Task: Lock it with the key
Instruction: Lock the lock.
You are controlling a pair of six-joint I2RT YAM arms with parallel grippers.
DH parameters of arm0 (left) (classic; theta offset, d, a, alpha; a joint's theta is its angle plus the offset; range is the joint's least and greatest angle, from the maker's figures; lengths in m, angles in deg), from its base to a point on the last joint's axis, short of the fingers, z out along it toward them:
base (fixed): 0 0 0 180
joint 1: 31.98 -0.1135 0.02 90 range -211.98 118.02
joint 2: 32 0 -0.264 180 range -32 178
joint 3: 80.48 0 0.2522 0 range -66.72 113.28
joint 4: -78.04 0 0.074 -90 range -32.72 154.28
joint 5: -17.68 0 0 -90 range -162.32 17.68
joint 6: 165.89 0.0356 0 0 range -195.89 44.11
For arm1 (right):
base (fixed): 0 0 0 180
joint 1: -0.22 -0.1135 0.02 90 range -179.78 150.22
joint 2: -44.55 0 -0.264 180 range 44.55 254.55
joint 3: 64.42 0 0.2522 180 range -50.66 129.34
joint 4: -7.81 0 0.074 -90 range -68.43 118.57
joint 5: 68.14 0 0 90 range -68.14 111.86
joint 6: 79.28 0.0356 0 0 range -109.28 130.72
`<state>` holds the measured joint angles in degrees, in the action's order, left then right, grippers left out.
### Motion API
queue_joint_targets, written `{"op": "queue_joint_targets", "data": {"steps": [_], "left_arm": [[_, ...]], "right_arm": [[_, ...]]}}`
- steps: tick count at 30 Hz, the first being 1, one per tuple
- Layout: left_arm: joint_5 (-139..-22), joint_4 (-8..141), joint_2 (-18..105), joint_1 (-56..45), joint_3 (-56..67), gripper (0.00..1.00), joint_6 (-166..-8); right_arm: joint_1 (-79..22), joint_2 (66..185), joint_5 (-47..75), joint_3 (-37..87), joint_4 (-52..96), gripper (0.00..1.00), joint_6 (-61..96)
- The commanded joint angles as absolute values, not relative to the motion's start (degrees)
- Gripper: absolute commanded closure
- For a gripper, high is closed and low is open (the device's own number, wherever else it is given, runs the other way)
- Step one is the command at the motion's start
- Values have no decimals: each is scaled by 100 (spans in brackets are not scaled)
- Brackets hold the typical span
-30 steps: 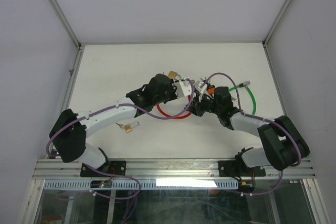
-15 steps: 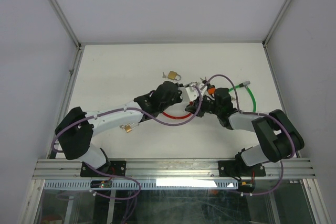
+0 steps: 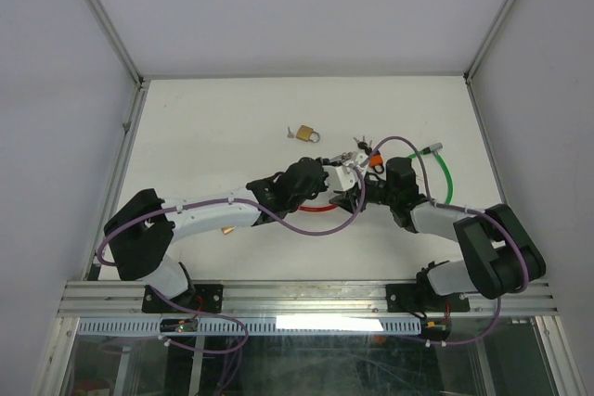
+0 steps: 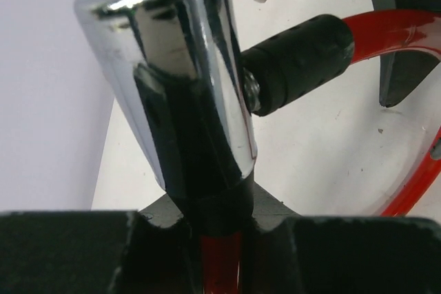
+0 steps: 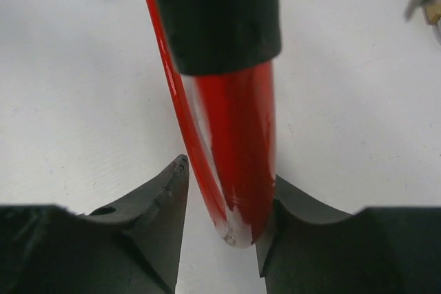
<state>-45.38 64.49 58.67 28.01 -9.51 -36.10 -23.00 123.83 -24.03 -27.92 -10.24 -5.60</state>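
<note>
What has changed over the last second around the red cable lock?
The left hand, gripping the chrome lock, drew back toward the arm bases and rightward, uncovering the brass padlock. The right hand eased open around the red cable. The brass padlock and green cable stayed put.

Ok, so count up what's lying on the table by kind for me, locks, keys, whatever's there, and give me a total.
Cable locks: 2, the red cable lock and the green cable lock
Brass padlocks: 2, the far brass padlock and the near brass padlock, only partly in view
Orange padlocks: 1, the orange padlock
Key bunches: 3, the key bunch by the orange padlock and the small keys by each brass padlock
Total: 8
</note>
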Motion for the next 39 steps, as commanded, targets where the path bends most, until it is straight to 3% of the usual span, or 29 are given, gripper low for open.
{"op": "queue_joint_targets", "data": {"steps": [1, 15, 26, 35, 39], "left_arm": [[-4554, 6032, 6082, 2928, -1141, 100, -3379], [-4625, 6089, 6029, 2867, -1135, 100, -3449], [-4710, 6100, 5998, 2805, -1132, 100, -3484], [-4825, 6243, 5899, 2805, -1237, 100, -3345], [-4911, 6322, 5839, 2805, -1336, 100, -3232]], "right_arm": [[-2339, 11922, -2912, -2580, -1464, 56, -888], [-1702, 11015, -2944, -2115, 904, 38, -2102], [-1145, 10888, -3318, -1677, 2753, 35, -3289], [63, 10536, -3850, -738, 3985, 37, -2820], [222, 10555, -4000, 180, 4790, 36, -1620]]}}
